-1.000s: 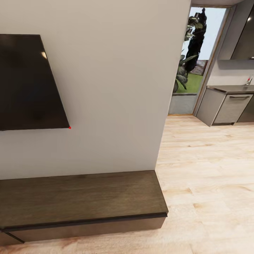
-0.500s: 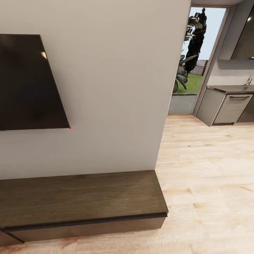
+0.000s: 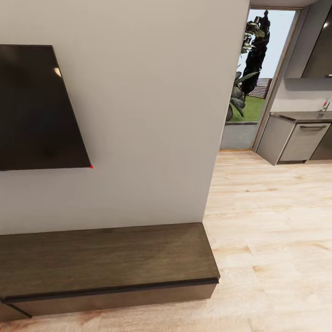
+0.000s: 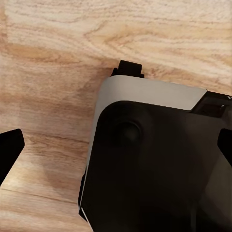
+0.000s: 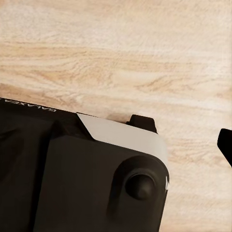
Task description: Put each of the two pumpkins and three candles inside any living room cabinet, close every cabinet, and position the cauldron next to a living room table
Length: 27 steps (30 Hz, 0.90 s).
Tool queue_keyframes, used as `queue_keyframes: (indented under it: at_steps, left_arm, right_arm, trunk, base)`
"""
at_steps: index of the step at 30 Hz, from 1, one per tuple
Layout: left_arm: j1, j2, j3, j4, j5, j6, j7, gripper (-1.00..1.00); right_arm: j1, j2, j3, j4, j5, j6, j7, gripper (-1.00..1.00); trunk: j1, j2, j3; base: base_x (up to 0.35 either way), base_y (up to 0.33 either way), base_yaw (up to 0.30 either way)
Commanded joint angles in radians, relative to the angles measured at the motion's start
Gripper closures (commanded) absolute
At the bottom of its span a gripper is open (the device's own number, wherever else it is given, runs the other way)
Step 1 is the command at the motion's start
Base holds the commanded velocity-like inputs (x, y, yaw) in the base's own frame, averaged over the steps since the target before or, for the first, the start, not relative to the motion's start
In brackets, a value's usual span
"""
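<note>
**Cabinet straight ahead and low, both arms hanging over the base**

The head view looks onto a white wall (image 3: pixel 152 115) with a dark wall-mounted television (image 3: pixel 34 108) at the left. Under it runs the cabinet (image 3: pixel 106 260), a long low dark wood unit whose long axis lies across the view, parallel to the wall. Its right end stops near the wall's corner; its left part runs out of the picture. The front visible along most of its length sits flush under the top. At the lower left edge a dark slanting line hints at a front standing slightly ajar, though I cannot tell for sure. The top of the cabinet is bare. To the right, pale wood floor (image 3: pixel 272 240) leads to grey kitchen units (image 3: pixel 297 140) and a doorway onto greenery (image 3: pixel 249 87).

In the left wrist view, the left gripper (image 4: pixel 116 145) points down at the floor and the robot's own base (image 4: pixel 154 164); its finger tips sit at opposite edges of the picture, so it stands wide apart and holds nothing. In the right wrist view only one finger tip of the right gripper (image 5: pixel 226 145) appears, over the floor beside the base (image 5: pixel 87 174); how far it is spread I cannot tell.

As I judge it, the cabinet lies forward of both grippers and to the left, so the left arm is nearer.
</note>
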Motion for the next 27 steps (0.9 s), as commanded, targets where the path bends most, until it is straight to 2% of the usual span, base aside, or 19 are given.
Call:
queue_keyframes:
  at_steps: [1,27]
  left_arm:
    - [0.000,0.000,0.000,0.000,0.000,0.000,0.000,-1.00]
    - [0.000,0.000,0.000,0.000,0.000,0.000,0.000,-1.00]
  right_arm:
    - [0.000,0.000,0.000,0.000,0.000,0.000,0.000,-1.00]
    - [0.000,0.000,0.000,0.000,0.000,0.000,0.000,-1.00]
  trunk:
    - [0.000,0.000,0.000]
    - [0.000,0.000,0.000]
  base:
    - [0.000,0.000,0.000]
    - [0.000,0.000,0.000]
